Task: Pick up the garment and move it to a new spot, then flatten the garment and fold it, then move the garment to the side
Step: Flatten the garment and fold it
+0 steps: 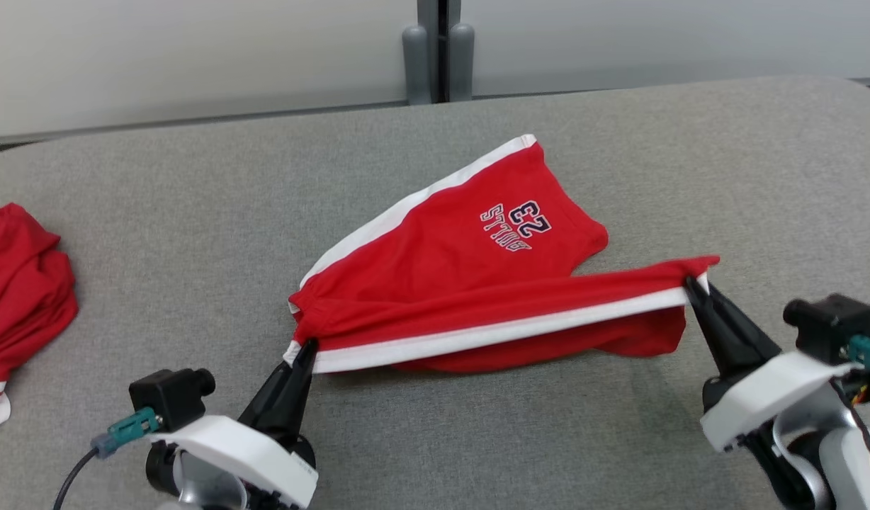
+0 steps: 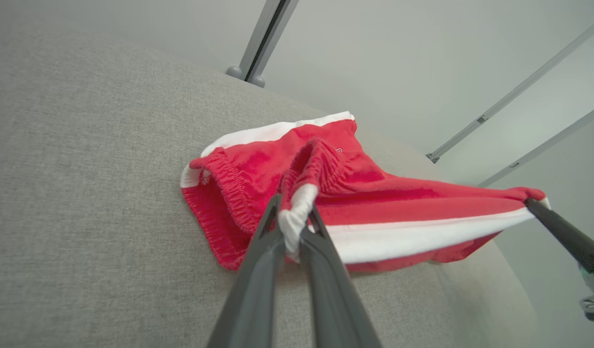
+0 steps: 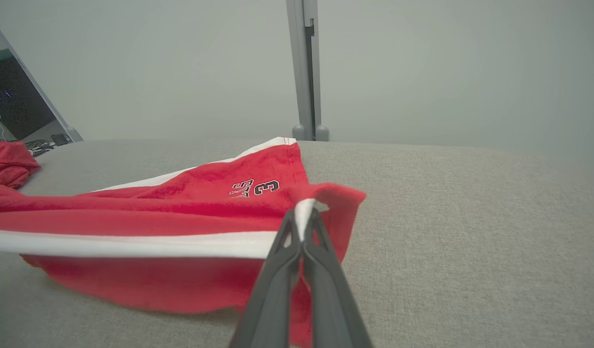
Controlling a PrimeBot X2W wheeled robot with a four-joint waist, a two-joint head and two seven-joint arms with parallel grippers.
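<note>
The garment point(image 1: 463, 276) is a pair of red shorts with white side stripes and a "23" print, lying mid-table. Its near edge is lifted and stretched taut between both grippers, while the far leg rests flat on the cloth. My left gripper point(image 1: 304, 350) is shut on the white-striped waistband corner point(image 2: 293, 217) at the left end. My right gripper point(image 1: 692, 285) is shut on the hem corner point(image 3: 304, 212) at the right end. In the left wrist view, the right gripper's dark fingers point(image 2: 563, 234) show at the far end of the stripe.
The grey fabric-covered table point(image 1: 619, 439) spreads all around the shorts. Another red garment point(image 1: 20, 290) lies bunched at the table's left edge. A grey post point(image 1: 438, 49) stands behind the table's far edge against a pale wall.
</note>
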